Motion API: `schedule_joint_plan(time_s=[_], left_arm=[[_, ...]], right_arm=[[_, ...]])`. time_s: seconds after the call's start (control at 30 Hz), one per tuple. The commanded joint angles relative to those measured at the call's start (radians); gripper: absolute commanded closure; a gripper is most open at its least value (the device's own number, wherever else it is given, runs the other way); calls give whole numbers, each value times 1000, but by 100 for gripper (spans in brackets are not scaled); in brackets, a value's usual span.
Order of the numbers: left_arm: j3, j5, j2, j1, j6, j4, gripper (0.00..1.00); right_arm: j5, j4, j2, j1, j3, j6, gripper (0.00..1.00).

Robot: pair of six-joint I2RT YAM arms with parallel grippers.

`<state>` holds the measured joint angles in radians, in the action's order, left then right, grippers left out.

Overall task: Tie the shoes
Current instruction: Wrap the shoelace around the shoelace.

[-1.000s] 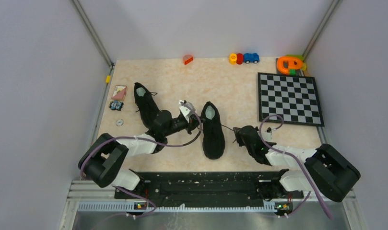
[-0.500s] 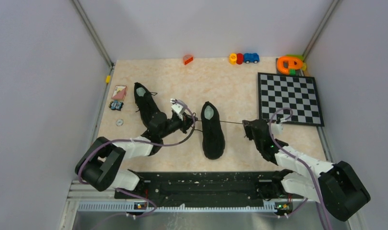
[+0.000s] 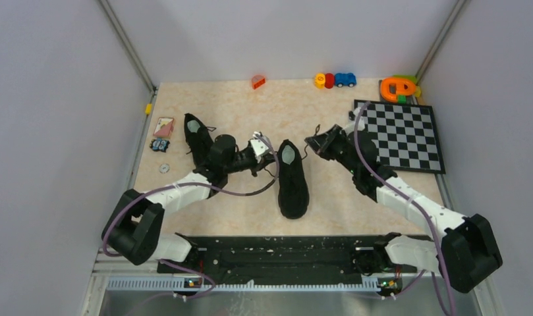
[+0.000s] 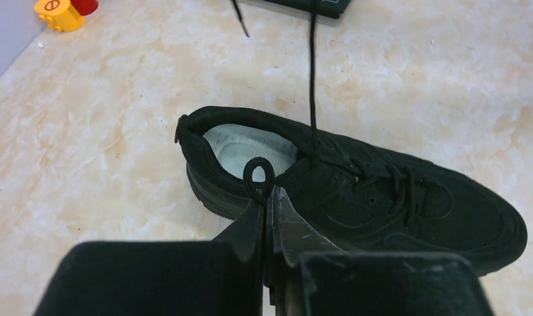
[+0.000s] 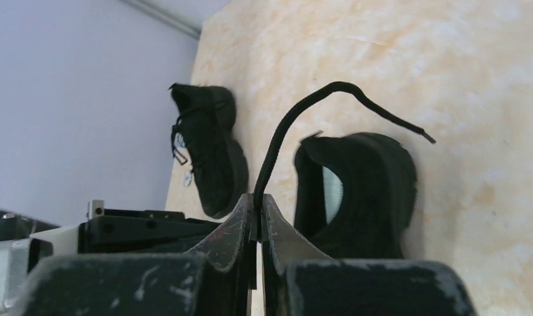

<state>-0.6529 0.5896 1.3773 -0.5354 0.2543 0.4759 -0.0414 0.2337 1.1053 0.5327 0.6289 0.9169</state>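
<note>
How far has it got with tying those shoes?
Done: the left shoe; no bow shows on the middle shoe. In hand: the left claw is shut on a small lace loop at that shoe's opening, and the right claw is shut on the other lace end, held up off the shoe. Left: knotting this one.
</note>
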Motion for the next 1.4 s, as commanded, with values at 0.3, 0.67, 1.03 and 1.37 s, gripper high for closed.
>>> schedule_joint_plan(time_s=[0.3, 0.67, 1.03, 1.37], left_arm=[[-209, 80, 52, -10, 300, -315, 100], [-337, 41, 162, -76, 400, -434, 100], [-422, 5, 225, -107, 454, -510, 100], [-489, 13, 268, -133, 479, -541, 100]], right_arm=[[379, -38, 244, -13, 249, -235, 100], [282, -28, 260, -29, 258, -215, 100], [238, -9, 263, -31, 264, -165, 96], [247, 3, 272, -31, 273, -115, 96]])
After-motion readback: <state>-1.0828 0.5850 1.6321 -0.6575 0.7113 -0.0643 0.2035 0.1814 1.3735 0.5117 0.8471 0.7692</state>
